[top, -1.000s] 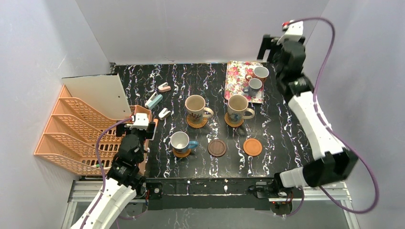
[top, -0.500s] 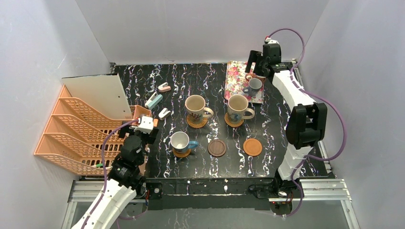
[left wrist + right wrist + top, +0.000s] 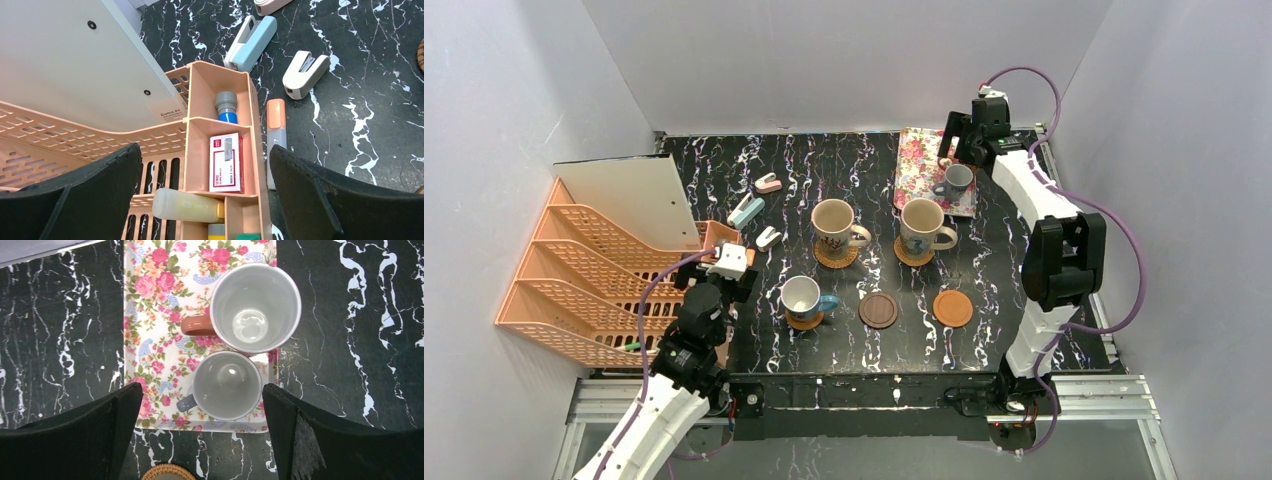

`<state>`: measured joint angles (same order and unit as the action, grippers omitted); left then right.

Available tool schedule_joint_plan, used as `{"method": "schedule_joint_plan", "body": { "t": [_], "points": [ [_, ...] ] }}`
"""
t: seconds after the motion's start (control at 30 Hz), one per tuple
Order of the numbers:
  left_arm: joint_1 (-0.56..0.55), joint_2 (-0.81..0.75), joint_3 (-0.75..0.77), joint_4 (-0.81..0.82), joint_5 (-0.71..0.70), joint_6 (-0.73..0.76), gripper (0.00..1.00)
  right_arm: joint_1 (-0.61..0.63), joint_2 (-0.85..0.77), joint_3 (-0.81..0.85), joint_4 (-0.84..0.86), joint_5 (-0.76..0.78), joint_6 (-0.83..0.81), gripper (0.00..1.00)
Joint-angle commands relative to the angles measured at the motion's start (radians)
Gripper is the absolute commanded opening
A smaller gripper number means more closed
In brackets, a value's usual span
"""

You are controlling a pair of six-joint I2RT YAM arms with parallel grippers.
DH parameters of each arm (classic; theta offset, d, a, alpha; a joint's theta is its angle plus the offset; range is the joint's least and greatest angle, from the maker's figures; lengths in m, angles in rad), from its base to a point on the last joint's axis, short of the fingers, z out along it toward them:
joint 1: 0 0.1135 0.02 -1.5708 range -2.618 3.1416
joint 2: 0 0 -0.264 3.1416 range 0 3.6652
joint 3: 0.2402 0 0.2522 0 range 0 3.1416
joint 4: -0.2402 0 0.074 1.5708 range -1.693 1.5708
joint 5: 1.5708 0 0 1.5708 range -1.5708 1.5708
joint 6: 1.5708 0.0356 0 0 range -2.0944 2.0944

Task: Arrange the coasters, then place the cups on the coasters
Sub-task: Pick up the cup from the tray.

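Ceramic gleams below my right hand [image 3: 200, 390], which hangs spread wide and empty over the floral tray [image 3: 150, 315] at the far right of the counter [image 3: 824, 170]. On that glossy rectangle two small white-lined cups stand touching, the red-handled cup [image 3: 255, 307] farther back and the blue-handled cup [image 3: 227, 385] at the tray's near edge, with both handles on the same side. Bare black marbling lies to either side of the tray, so the fingers have room. Mid-counter, the left beige cup [image 3: 832, 222] and the right beige cup [image 3: 921, 222], both tall and patterned, each sit on a woven coaster [image 3: 835, 258]. Nearer me, a third small cup [image 3: 800, 296] sits on an orange coaster [image 3: 805, 322]. The dark coaster [image 3: 879, 310] and the orange-brown coaster [image 3: 952, 308] lie flat and uncovered, apart from each other. My left hand [image 3: 205, 155] is released and empty above a peach plastic organiser [image 3: 220, 85], which stands beside the slotted file rack [image 3: 574, 270]. A blue stapler [image 3: 250, 42], a white stapler [image 3: 305, 74] and a highlighter [image 3: 276, 135] lie loose just beside the organiser.
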<state>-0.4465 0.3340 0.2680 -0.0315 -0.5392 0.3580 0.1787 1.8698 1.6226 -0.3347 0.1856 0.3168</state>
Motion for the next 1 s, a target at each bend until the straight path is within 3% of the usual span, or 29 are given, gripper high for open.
{"method": "schedule_joint_plan", "body": {
  "t": [0.0,0.67,0.97],
  "points": [
    [0.005,-0.017,-0.014,0.004,-0.001,-0.007,0.98,0.005,0.017,-0.021,0.046,0.050,-0.011,0.98],
    [0.005,-0.018,-0.018,0.005,-0.004,-0.004,0.98,0.013,0.000,-0.111,0.071,0.005,-0.091,0.98],
    [0.005,-0.028,-0.018,0.002,0.002,-0.005,0.98,0.021,-0.034,-0.157,0.092,0.070,-0.135,0.98]
  ]
}}
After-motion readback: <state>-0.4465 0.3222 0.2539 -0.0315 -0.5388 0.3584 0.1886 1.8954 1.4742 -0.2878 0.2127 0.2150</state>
